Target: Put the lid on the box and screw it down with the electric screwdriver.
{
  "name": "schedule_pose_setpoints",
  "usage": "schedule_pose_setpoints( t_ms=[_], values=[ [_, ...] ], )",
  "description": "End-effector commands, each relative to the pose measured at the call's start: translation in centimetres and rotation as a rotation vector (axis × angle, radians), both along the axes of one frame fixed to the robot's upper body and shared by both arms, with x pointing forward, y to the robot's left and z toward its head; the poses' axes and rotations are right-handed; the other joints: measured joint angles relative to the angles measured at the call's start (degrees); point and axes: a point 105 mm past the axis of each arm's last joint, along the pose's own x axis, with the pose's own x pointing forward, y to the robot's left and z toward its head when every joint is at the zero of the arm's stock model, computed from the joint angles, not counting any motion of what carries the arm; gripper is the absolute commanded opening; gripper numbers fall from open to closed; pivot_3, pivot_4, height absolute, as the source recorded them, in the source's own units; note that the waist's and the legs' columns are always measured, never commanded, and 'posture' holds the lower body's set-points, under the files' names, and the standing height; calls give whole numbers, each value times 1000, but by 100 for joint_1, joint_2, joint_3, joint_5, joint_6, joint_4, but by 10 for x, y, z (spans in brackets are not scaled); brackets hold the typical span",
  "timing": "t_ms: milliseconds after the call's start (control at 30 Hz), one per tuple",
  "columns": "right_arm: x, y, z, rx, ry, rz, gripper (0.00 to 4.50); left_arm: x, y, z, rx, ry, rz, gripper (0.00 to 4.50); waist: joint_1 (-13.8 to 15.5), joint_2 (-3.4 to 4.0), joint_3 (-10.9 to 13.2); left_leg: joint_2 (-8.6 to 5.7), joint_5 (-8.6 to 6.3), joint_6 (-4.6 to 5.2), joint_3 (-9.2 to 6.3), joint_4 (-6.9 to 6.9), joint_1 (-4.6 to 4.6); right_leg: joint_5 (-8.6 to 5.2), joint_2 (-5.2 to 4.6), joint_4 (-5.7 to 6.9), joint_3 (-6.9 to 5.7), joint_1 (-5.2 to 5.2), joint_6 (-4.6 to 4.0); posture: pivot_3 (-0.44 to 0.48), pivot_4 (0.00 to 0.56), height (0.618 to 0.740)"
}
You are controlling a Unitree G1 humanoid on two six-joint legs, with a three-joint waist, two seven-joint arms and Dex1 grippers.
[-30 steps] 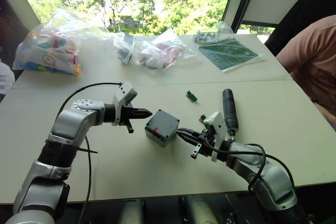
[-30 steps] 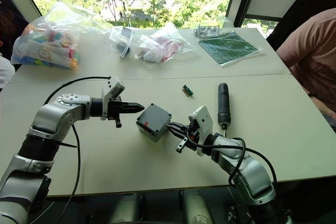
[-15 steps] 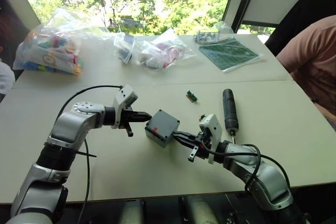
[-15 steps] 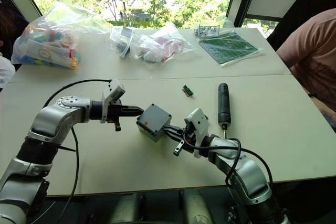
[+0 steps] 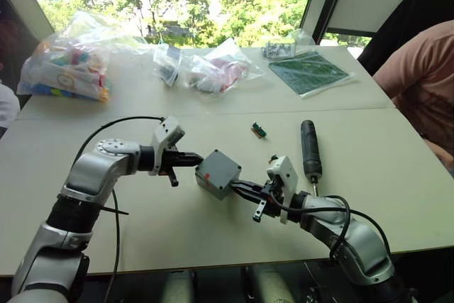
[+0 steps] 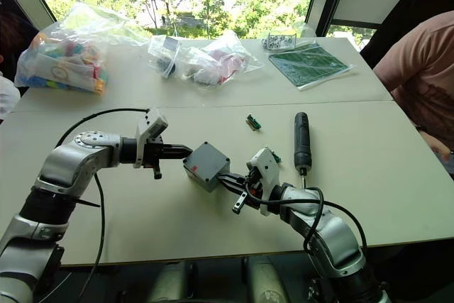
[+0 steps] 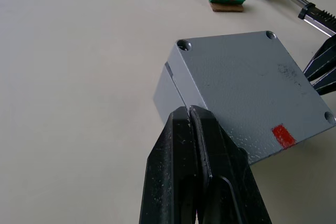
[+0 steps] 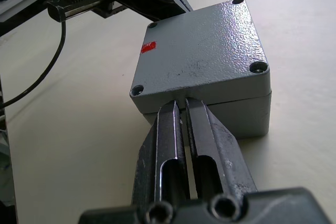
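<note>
Pale counter (image 5: 397, 175), mid-surface: small grey plastic cube-shaped box (image 5: 217, 173), shallow square grey lid (image 8: 202, 51) already seated. Left end effector (image 5: 199, 157) and right end effector (image 5: 235, 185) both pinched narrow, empty, pressing opposite sides. Black pen-shaped electric screwdriver (image 5: 309, 149) lying nearby, untouched. Risk: uneven push skews lid, misaligns screw holes.
</note>
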Motion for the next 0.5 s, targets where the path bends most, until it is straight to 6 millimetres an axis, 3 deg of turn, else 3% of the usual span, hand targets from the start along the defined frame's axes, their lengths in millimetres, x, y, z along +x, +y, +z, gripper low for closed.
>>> schedule_pose_setpoints(
  t_ms=[33, 500],
  values=[
    [0, 5, 13, 19, -56, 24, 133, -6, -6, 8, -20, -18, -44, 0, -1, 0, 0, 0, 0, 0, 0, 0, 0, 0, 0, 0, 0, 0, 1, 0, 150, 740],
    [-1, 3, 9, -1, -47, 26, 133, -6, -9, 4, -14, -24, -47, 0, 0, 0, 0, 0, 0, 0, 0, 0, 0, 0, 0, 0, 0, 0, 0, 0, 150, 740]
  ],
)
